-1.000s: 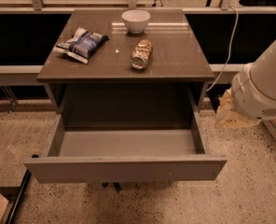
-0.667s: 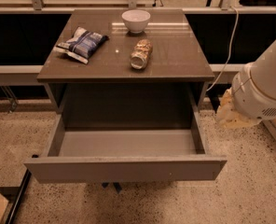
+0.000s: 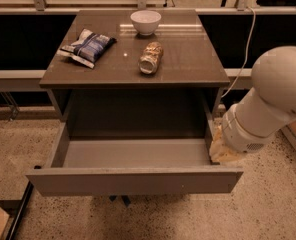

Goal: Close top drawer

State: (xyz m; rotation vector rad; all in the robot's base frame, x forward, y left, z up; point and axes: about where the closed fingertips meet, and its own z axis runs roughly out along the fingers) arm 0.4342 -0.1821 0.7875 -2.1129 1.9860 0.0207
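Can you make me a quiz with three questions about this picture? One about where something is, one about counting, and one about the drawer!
1. Where is the white bowl?
A) inside the drawer
B) at the back of the tabletop
C) on the floor

2. How many things are on the tabletop?
A) one
B) three
C) five

3. How is the top drawer?
A) pulled out and empty
B) pushed shut
C) pulled out and full of toys

Answers:
1 B: the bowl stands behind the tipped jar and the snack bag.
2 B: bowl, jar and bag make three.
3 A: the drawer's bare floor shows.

Bonus: the gripper is low beside the drawer's right side, mostly hidden behind the arm.
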